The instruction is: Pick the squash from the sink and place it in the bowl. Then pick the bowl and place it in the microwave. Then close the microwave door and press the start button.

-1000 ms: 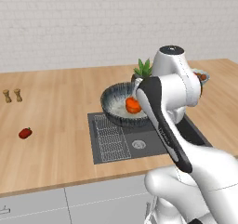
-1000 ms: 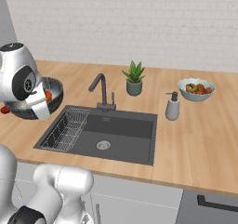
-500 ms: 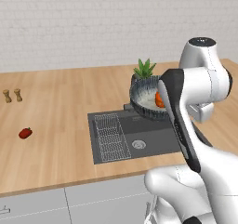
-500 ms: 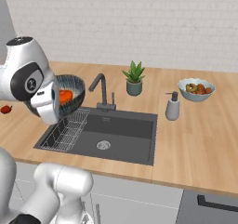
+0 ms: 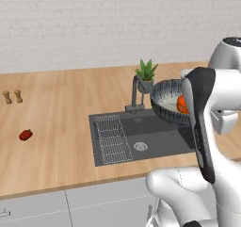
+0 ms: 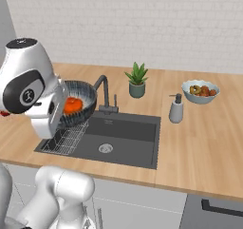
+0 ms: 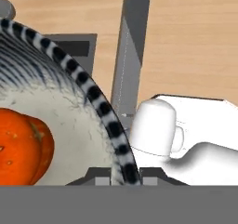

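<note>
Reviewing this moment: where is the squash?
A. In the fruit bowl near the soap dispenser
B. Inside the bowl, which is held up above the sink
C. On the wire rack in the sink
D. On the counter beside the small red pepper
B. The squash lies inside the bowl, whose rim the gripper clamps, raised over the sink.

A white brick wall (image 6: 142, 23) is seen behind a light wooden table (image 5: 56, 113). Pale grey cabinet fronts (image 5: 70, 207) are set below it. Even, soft light is cast over the whole room.
</note>
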